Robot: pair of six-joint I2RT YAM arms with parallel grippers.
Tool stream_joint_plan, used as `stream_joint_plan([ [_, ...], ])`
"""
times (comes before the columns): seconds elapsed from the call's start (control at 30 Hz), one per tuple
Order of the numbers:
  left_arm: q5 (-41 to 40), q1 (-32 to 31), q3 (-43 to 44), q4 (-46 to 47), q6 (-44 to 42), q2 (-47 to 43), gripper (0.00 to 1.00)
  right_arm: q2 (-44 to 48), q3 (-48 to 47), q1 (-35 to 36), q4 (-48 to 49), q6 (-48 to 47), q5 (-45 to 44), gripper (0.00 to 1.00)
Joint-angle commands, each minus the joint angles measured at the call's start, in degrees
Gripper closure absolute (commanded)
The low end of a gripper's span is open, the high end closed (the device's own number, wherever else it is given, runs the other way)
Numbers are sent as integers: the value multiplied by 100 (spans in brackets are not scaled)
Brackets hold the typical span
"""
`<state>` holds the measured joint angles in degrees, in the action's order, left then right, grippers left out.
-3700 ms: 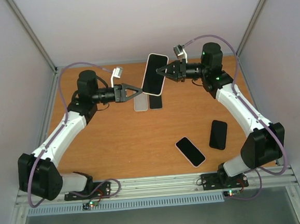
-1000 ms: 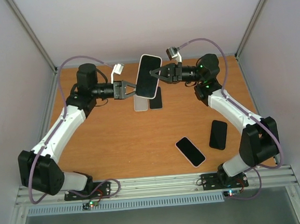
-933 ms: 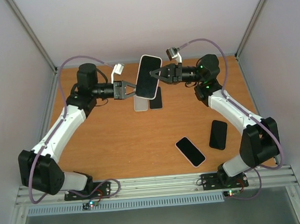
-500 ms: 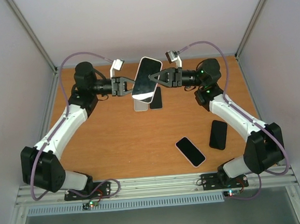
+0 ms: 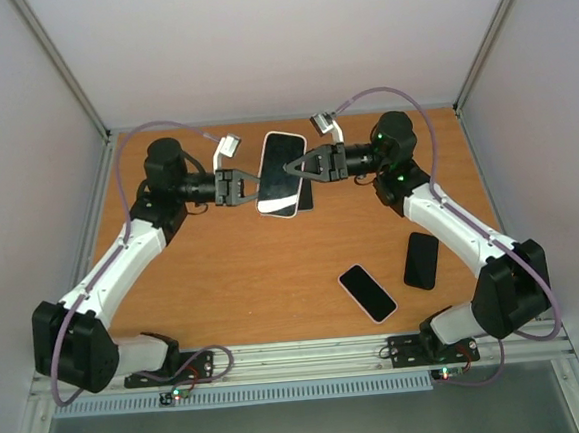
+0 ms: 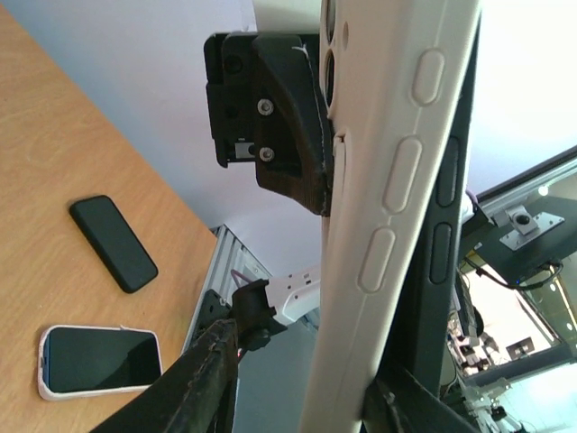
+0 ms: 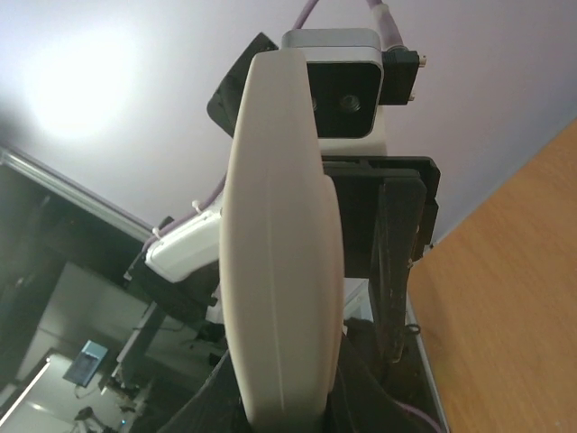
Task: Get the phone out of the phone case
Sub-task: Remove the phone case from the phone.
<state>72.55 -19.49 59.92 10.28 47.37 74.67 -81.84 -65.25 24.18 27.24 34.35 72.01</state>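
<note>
A white phone point(image 5: 367, 293) and a black phone point(image 5: 421, 259) lie on the surface point(image 5: 224, 272). Farther back the cased phone point(image 5: 278, 184) hangs midair, right end effector point(image 5: 288, 166) clenched on one edge, left end effector point(image 5: 256, 185) loosely straddling the other.

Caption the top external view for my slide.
Right tool grips a white-cased phone above the table, with the left tool at its opposite edge.

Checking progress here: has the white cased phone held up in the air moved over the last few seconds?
Yes. The cased phone has shifted left and toward the near side; it still overlaps the dark piece that earlier showed partly below it.
</note>
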Motion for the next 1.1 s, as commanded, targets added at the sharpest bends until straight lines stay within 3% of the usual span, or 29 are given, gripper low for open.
stream_joint_plan([
  [0.0, -369, -260, 311, -620, -643, -113, 69, 185, 120, 491, -808, -688, 1136, 99],
  [0.1, -282, -387, 476, -957, -1128, -84, 73, 206, 108, 491, -1086, -909, 1170, 99],
  [0.23, -293, -441, 400, -652, -1012, -52, 81, 172, 49, 490, -1217, -1002, 1210, 99],
  [0.37, -188, -446, 314, -141, -528, 66, 99, 122, -74, 448, -1327, -1049, 1234, 99],
  [0.6, -316, -396, 290, 505, 244, 211, 100, 22, -276, 172, -1100, -725, 1271, 98],
  [0.73, -423, -283, 206, 936, 656, 231, 100, -53, -383, 8, -932, -562, 1281, 91],
  [0.93, -531, -189, -12, 1352, 1242, 267, 100, -389, -427, -219, 168, 479, 1220, 73],
  [1.07, -689, -91, -99, 1367, 1391, 241, 100, -759, -444, -516, 1966, 1867, 1162, 62],
])
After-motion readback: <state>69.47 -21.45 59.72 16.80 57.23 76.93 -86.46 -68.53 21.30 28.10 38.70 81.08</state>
